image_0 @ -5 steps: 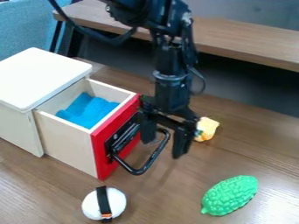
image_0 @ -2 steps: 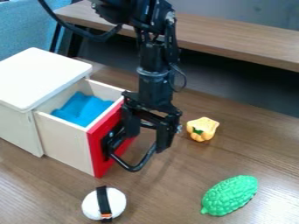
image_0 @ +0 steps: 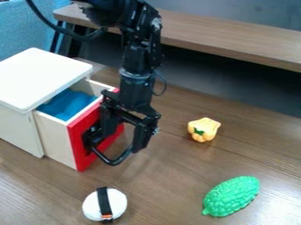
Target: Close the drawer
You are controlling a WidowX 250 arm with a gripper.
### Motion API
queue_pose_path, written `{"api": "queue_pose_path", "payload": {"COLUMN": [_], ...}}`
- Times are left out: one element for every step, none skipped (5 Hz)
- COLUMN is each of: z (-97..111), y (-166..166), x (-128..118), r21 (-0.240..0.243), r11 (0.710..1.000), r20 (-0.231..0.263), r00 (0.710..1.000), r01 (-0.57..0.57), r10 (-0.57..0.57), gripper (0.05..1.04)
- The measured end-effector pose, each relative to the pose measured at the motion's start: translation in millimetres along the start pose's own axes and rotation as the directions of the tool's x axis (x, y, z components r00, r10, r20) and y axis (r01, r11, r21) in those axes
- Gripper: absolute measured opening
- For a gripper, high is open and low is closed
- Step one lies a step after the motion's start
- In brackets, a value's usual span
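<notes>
Wood tabletop (image_0: 176, 193), nearest: banded white ball (image_0: 104, 205), green toy (image_0: 231, 196). Drawer (image_0: 56, 143) sits left, partly out of its cabinet (image_0: 15, 127); not closed, inward push left to do. Gripper (image_0: 122, 143) jaws spread apart, nothing clamped; black handle (image_0: 111, 162) runs between them, red front (image_0: 78, 147) beside the cabinet-side jaw. Yellow toy (image_0: 204, 129) beyond, bench (image_0: 235, 40) farthest.

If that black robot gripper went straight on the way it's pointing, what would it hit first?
The black gripper points down, so probably the brown wooden tabletop. It might catch the curved black handle on the red drawer front first, as that is right by its jaws; depth is unclear.
</notes>
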State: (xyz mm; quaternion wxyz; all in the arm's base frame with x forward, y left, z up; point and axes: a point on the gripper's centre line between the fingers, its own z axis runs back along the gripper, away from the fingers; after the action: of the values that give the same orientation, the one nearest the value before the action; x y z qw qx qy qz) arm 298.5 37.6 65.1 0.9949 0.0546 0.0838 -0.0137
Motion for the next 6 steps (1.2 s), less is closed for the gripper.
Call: {"api": "queue_pose_path", "payload": {"z": [-8,-15,-17,-13,-14,-14], "y": [8,19,37,52,56,58], "x": [-9,-18,-25,-31,-32,-31], "r21": [0.025,0.063,0.050,0.042,0.040,0.049], "r11": [0.999,0.997,0.996,0.993,0.993,0.992], "r20": [-0.041,-0.072,-0.066,-0.051,-0.052,-0.046], "r00": [0.999,0.997,0.995,0.993,0.992,0.992], "r01": [-0.019,-0.034,-0.075,-0.109,-0.114,-0.119], "r10": [0.020,0.039,0.079,0.111,0.116,0.122], "gripper": [0.999,0.999,0.997,0.999,0.999,0.999]}}
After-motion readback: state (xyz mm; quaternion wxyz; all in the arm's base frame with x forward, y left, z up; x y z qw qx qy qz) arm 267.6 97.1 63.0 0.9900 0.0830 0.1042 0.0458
